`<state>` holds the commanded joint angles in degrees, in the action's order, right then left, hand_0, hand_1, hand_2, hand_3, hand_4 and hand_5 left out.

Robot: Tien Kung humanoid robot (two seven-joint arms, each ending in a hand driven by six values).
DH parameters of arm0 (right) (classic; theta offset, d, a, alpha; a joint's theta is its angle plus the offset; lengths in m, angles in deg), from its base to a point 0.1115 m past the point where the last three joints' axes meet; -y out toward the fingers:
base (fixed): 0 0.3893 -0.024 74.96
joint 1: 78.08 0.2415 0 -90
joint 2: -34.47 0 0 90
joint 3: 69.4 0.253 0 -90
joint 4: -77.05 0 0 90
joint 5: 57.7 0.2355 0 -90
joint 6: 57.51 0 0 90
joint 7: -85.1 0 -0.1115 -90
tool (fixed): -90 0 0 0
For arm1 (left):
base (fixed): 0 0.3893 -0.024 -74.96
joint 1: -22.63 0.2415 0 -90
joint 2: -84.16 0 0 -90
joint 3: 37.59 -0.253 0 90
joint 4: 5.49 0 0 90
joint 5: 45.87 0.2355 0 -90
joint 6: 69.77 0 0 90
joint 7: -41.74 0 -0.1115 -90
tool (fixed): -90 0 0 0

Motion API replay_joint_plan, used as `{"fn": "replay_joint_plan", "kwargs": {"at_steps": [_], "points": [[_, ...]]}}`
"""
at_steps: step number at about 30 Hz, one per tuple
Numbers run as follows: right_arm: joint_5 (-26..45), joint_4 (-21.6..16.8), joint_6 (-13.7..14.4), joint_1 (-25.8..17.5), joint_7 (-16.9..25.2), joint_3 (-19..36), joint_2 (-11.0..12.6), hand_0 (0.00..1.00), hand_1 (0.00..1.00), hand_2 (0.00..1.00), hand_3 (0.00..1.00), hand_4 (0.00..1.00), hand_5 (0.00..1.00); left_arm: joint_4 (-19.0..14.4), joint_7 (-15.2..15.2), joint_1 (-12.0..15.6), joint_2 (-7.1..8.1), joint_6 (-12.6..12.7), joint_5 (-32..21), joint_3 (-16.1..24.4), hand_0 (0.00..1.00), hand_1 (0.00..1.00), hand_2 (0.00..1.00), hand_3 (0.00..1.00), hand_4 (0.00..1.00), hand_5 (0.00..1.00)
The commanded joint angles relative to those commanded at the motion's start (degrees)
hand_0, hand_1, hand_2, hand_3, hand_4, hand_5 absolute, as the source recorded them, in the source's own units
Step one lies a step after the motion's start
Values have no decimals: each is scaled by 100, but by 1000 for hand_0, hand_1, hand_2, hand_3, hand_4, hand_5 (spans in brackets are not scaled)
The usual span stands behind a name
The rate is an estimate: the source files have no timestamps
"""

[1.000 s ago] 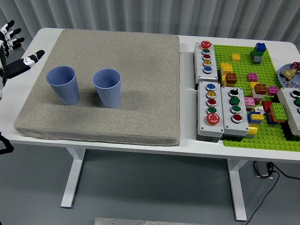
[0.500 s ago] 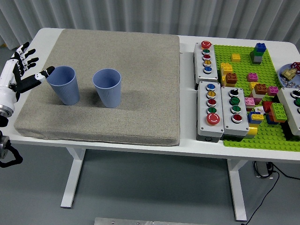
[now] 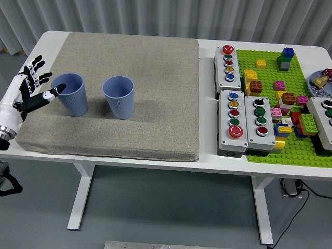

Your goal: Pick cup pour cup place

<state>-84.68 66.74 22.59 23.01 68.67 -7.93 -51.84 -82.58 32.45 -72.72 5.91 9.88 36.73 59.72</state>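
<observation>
Two blue ribbed cups stand upright on the grey mat (image 3: pixel 129 88): the left cup (image 3: pixel 71 94) and the right cup (image 3: pixel 119 97), a short gap between them. My left hand (image 3: pixel 37 87) comes in from the left edge with fingers spread. Its thumb tip reaches the left cup's near-left rim, and the other fingers fan out away from the cup. It holds nothing. What is inside the cups is not visible. My right hand is out of view.
Right of the mat lie grey button boxes (image 3: pixel 244 124) and a green brick baseplate (image 3: pixel 290 150) with several coloured bricks. A small bowl (image 3: pixel 321 83) sits at the right edge. The white table's left rim (image 3: pixel 31 57) is beside my hand.
My left hand has come down and moved slightly right beside the left cup, its thumb now at the cup's rim. The cups have not moved.
</observation>
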Motion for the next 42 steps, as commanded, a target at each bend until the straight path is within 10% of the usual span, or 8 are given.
{"fn": "replay_joint_plan", "kwargs": {"at_steps": [42], "points": [[67, 0, -1, -17, -24, -68, -58, 739, 696, 739, 598, 134, 224, 1023, -366, 67, -28, 372, 120, -568, 810, 845, 998, 998, 975, 426]]}}
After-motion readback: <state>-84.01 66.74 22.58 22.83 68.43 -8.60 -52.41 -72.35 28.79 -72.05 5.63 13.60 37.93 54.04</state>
